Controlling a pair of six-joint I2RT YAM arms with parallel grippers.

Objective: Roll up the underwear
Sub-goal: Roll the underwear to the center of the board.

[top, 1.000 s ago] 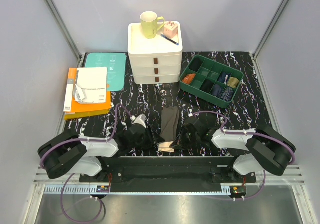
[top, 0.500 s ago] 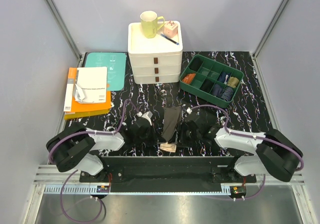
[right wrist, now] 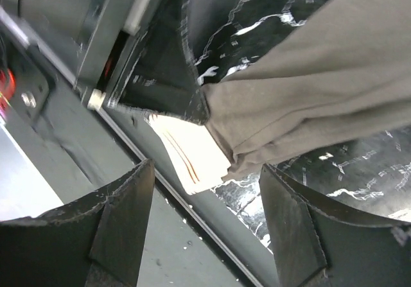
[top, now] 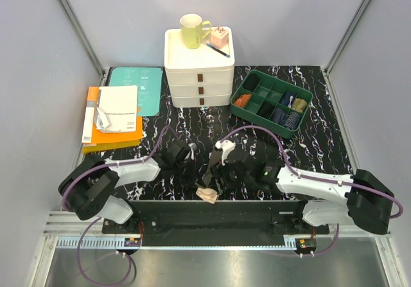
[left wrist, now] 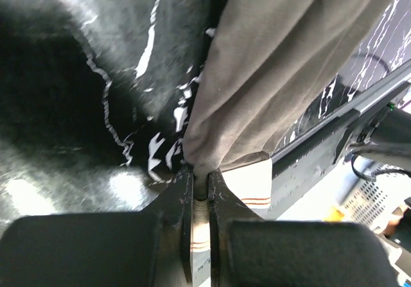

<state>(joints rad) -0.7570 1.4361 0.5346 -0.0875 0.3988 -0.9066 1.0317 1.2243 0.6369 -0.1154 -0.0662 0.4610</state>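
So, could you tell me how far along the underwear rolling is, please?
Done: the olive-brown underwear is folded into a narrow strip. In hand: the left hand is shut on its beige waistband end; the right hand stands open beside it, holding nothing. Left: no roll shows yet, so all the rolling remains.

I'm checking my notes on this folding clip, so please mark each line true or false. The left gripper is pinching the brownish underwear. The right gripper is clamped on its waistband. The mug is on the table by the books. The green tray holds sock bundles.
1. The left gripper is shut on the olive-brown underwear. True.
2. The right gripper is clamped on the waistband. False: its jaws stand open around the waistband, gripping nothing.
3. The mug is on the table by the books. False: it stands on top of the white drawer unit.
4. The green tray holds sock bundles. True.
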